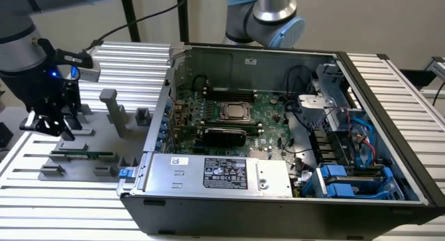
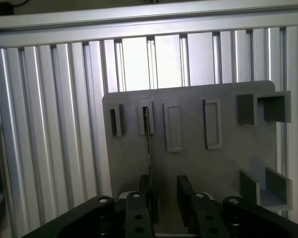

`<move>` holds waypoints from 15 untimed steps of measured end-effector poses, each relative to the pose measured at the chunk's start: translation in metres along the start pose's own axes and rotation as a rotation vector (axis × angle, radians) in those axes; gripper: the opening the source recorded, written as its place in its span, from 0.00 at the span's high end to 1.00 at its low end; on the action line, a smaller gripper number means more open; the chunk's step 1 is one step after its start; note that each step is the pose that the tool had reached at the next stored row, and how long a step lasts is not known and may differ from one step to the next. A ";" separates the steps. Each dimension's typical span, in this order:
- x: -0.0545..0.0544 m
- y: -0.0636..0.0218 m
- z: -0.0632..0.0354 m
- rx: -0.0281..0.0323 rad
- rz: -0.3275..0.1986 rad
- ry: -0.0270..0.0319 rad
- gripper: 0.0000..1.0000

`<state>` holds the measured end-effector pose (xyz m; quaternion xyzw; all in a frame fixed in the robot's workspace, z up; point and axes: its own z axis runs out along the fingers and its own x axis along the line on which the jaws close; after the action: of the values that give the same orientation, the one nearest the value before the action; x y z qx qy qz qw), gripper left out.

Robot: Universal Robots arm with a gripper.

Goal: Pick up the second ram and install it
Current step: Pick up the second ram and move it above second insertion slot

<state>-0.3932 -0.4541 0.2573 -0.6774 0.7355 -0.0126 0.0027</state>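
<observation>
The thin, long green circuit-board stick, the second ram (image 1: 80, 154), stands on its long edge in low grey plastic holder blocks on a flat grey plate (image 1: 104, 142). The plate lies on the ribbed aluminium tabletop (image 1: 62, 204), at the exterior view's left of the open black computer case (image 1: 389, 116). In the exterior view the stick's long axis runs from left to right, roughly along the tabletop ribs, with one end pointing toward the case wall.

The black gripper (image 1: 50, 127) hangs above the plate, near the stick's end that lies away from the case.

In the wrist view the stick (image 2: 148, 148) shows edge-on as a thin dark line. It runs from a small slotted grey block (image 2: 146, 119) straight toward the gripper (image 2: 165, 197). The two black fingers (image 2: 145, 196) stand apart with a clear gap between them, closed on nothing. The stick's edge passes just beside the inner face of one finger; I cannot tell whether they touch.

Inside the case, the silver processor socket (image 1: 236, 112) sits on the green motherboard.
</observation>
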 end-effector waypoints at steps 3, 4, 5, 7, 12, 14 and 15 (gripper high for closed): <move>0.000 -0.0010 0.0055 0.0000 -0.002 0.0002 0.64; 0.000 -0.0013 0.0073 0.0000 -0.003 0.0002 0.64; 0.000 -0.0015 0.0092 0.0001 -0.004 0.0002 0.64; 0.000 -0.0018 0.0128 0.0000 -0.006 0.0003 0.64; 0.000 -0.0021 0.0219 0.0002 -0.013 0.0002 0.64; 0.000 -0.0023 0.0255 0.0002 -0.015 0.0001 0.64; 0.000 -0.0024 0.0273 0.0002 -0.017 0.0000 0.64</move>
<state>-0.3903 -0.4549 0.2301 -0.6835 0.7298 -0.0127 0.0027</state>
